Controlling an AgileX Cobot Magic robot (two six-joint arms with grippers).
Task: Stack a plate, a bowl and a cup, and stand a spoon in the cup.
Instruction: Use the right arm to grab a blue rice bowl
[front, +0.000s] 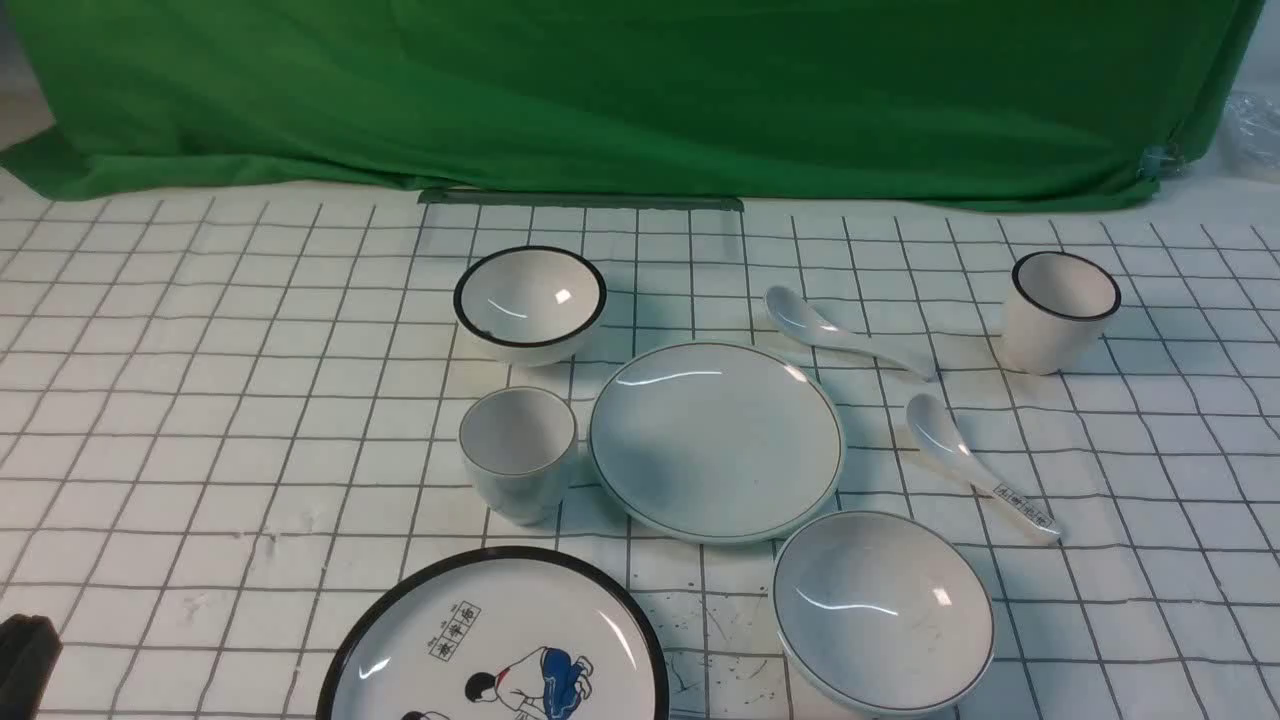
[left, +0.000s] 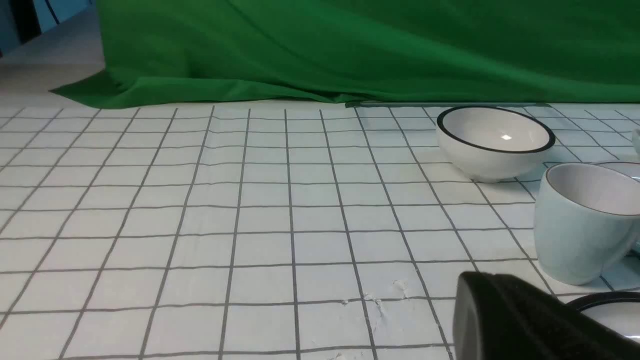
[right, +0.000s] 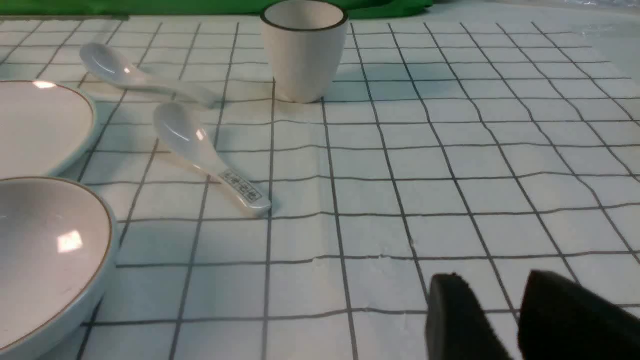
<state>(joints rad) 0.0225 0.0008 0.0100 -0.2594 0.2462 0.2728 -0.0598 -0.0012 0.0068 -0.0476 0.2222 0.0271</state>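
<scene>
The plate (front: 715, 440) lies at the table's middle. The bowl (front: 882, 610) sits in front of it to the right, and also shows in the right wrist view (right: 45, 260). The cup (front: 517, 450) stands upright just left of the plate, and also shows in the left wrist view (left: 585, 225). The plain spoon (front: 840, 335) lies behind the plate to the right. My left gripper (left: 495, 290) shows as one dark mass with no gap, low over the table at the front left; it holds nothing. My right gripper (right: 495, 290) has a narrow gap between its fingers, is empty, and is right of the bowl.
A black-rimmed bowl (front: 530, 300) sits behind the cup. A black-rimmed cup (front: 1062, 310) stands at the far right. A spoon with printed characters (front: 980, 470) lies right of the plate. A cartoon plate (front: 495, 640) lies at the front. A green cloth (front: 640, 100) hangs behind.
</scene>
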